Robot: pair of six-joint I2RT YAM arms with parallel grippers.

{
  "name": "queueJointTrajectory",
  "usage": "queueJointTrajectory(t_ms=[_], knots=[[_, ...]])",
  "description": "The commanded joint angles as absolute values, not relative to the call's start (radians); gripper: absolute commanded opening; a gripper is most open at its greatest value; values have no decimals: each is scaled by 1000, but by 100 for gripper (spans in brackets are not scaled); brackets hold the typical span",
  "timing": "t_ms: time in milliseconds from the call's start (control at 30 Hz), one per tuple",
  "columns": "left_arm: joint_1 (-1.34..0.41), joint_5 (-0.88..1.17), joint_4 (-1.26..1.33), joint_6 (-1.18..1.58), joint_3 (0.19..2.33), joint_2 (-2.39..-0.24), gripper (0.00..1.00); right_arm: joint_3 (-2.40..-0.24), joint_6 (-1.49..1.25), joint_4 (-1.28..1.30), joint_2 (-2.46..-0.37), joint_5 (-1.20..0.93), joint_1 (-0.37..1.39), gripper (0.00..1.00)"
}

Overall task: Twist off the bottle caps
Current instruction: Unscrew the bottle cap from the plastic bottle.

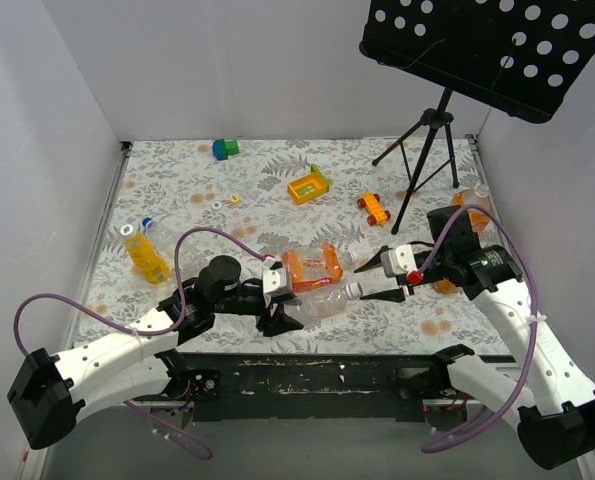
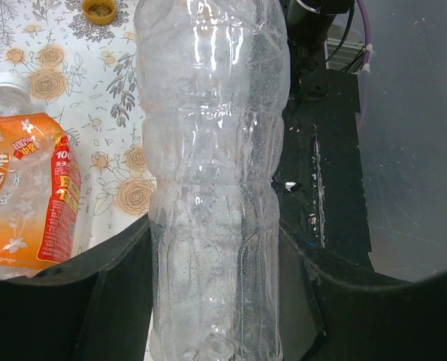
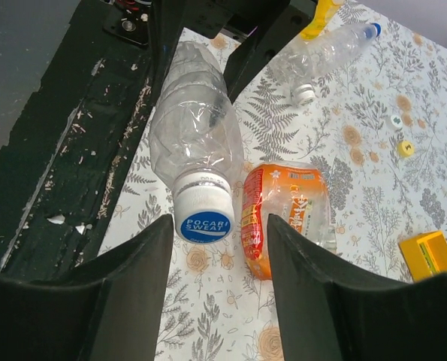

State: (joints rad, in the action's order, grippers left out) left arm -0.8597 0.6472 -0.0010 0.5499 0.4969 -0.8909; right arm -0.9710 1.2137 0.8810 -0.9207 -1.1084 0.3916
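My left gripper [image 1: 280, 304] is shut on a clear colourless bottle [image 1: 322, 300] that it holds sideways above the table's front part. The left wrist view shows its body [image 2: 208, 150] squeezed between both fingers. Its white cap with a blue top [image 3: 203, 215] points at my right gripper [image 3: 217, 289]. That gripper [image 1: 381, 279] is open, with the cap [image 1: 354, 290] just ahead of its fingertips and untouched. An orange-labelled bottle [image 1: 313, 265] lies on the table behind the clear one, as the right wrist view [image 3: 287, 214] also shows, and its white cap [image 2: 10, 86] points the same way.
A yellow bottle [image 1: 147, 256] and a clear blue-capped bottle [image 1: 145, 226] lie at the left. Loose white [image 1: 217, 200] and yellow [image 1: 235, 198] caps, a yellow tray [image 1: 309, 186], an orange car [image 1: 373, 207] and a green-blue block [image 1: 225, 149] lie farther back. A music-stand tripod [image 1: 427, 150] stands back right.
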Motion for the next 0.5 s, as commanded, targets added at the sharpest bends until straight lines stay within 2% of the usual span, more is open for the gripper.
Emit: queueJointTrajectory(t_ms=[0,167,300,467], knots=[[-864,670,-6,540,494,-877,0,-979,1108,844,-885,-1114,376,61],[-864,661,-6,538,494,-873,0,-950,981,799,-854,-1127,350,63],[-864,643,-14,535,497,-868,0,-931,659,672,-836,-1152,336,62],[-864,630,-17,529,503,-861,0,-933,287,597,-822,-1082,336,63]])
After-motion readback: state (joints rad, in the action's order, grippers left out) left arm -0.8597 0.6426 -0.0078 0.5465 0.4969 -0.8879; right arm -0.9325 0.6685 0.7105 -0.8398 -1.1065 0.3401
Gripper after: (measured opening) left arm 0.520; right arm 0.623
